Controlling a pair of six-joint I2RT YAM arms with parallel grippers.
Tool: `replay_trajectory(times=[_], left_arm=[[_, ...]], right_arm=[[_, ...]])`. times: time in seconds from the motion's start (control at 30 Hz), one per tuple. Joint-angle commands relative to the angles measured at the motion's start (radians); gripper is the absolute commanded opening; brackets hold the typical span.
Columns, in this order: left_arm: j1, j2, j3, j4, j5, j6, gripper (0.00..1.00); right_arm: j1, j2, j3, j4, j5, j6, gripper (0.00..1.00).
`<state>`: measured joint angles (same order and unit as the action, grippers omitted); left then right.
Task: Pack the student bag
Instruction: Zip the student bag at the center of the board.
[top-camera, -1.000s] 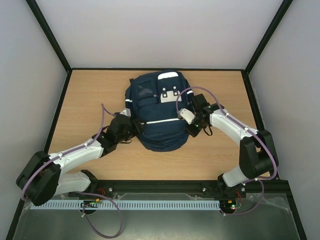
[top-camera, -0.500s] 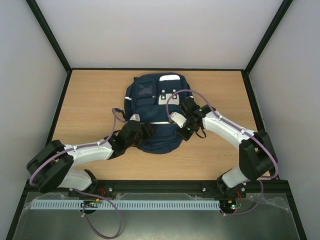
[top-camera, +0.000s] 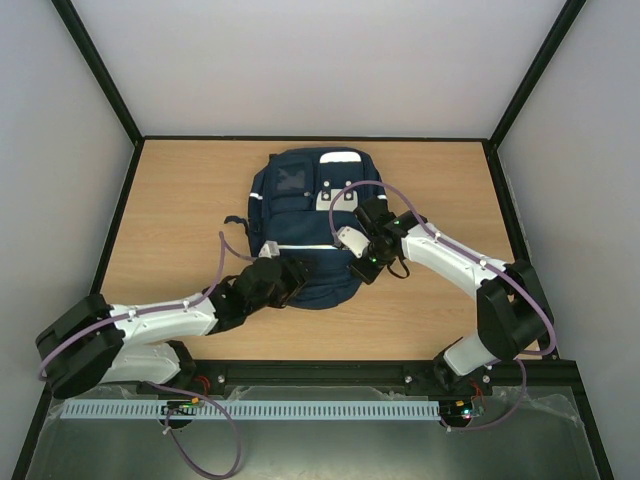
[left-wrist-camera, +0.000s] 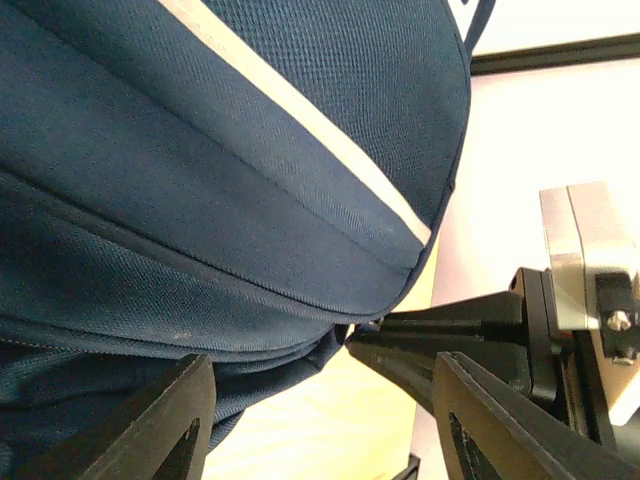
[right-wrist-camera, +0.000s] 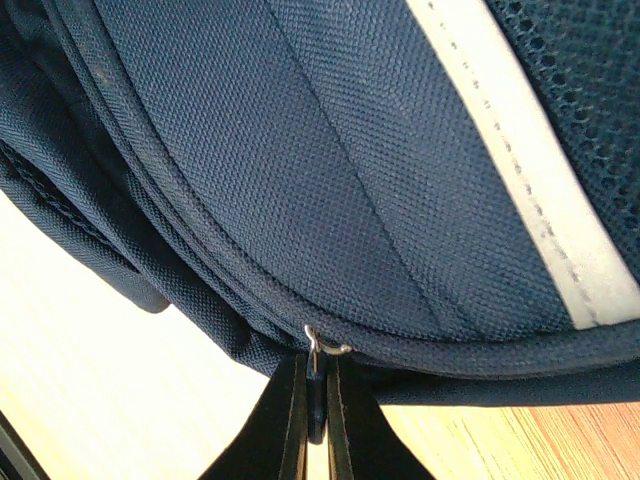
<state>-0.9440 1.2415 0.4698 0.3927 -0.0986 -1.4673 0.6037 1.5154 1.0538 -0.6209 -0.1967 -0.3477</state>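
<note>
The student bag (top-camera: 305, 205), navy with white stripes and a grey-white patch, lies flat in the middle of the wooden table (top-camera: 170, 210). My right gripper (top-camera: 357, 270) is at its near right edge, shut on a dark zipper pull (right-wrist-camera: 316, 400) that hangs from a small metal ring (right-wrist-camera: 322, 345) on the bag's seam (right-wrist-camera: 300, 150). My left gripper (top-camera: 292, 282) is at the bag's near left edge. In the left wrist view it (left-wrist-camera: 325, 395) stands open, with the bag's lower edge (left-wrist-camera: 200, 150) just ahead and the right gripper's fingers (left-wrist-camera: 440, 345) touching that edge.
A black frame (top-camera: 320, 368) runs along the table's near edge and up the sides, with white walls behind. Purple cables (top-camera: 225, 250) loop from both arms. Bare wood lies left and right of the bag.
My left arm has swung right along the bag's near edge and its jaws have widened. The right gripper has drawn the zipper pull leftward along the seam, and the bag's near end has shifted.
</note>
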Motion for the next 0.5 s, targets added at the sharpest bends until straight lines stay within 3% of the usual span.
replay_trajectory(times=[0.0, 0.33, 0.47], left_arm=[[-0.003, -0.019, -0.016, -0.040, -0.076, -0.044, 0.63], [0.026, 0.131, 0.008, 0.092, -0.036, -0.059, 0.58], [0.033, 0.182, 0.016, 0.145, -0.036, -0.067, 0.43]], right_arm=[[0.014, 0.002, 0.009, -0.024, -0.061, 0.014, 0.01], [0.015, -0.014, -0.016, -0.021, -0.063, 0.020, 0.01], [0.014, -0.014, -0.024, -0.022, -0.063, 0.019, 0.01]])
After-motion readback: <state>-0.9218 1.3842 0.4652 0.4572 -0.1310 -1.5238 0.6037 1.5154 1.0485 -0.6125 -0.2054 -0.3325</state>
